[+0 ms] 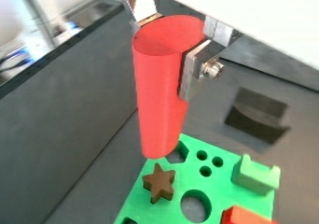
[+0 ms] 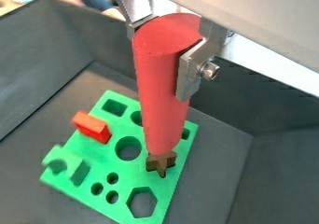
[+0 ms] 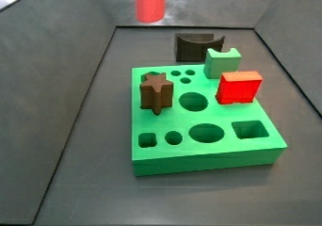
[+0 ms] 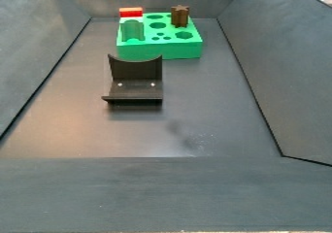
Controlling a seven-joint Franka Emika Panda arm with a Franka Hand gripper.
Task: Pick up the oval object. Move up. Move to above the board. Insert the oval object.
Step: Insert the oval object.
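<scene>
Step in hand looks like move-to-above-board: gripper [image 1: 174, 43] is clamped on the oval object [image 1: 162, 88], silver finger plate [image 2: 191, 67] flat against its side, peg hanging upright, well above the board [image 3: 201, 140]. In a side view only the peg's lower end [image 3: 151, 1] shows, high over the far edge of the bin. Next call: centre over the matching oval hole, align the long axis, then descend straight; which hole fits I can't tell. Peg is smooth matte salmon-red plastic with rounded sides. Board is thick glossy green, already carrying a brown star piece [image 3: 154, 92], red rectangular block and small green notched block [image 3: 224, 60]. Dark fixture [image 4: 134, 78] sits on the grey tabletop [image 4: 195, 130].
</scene>
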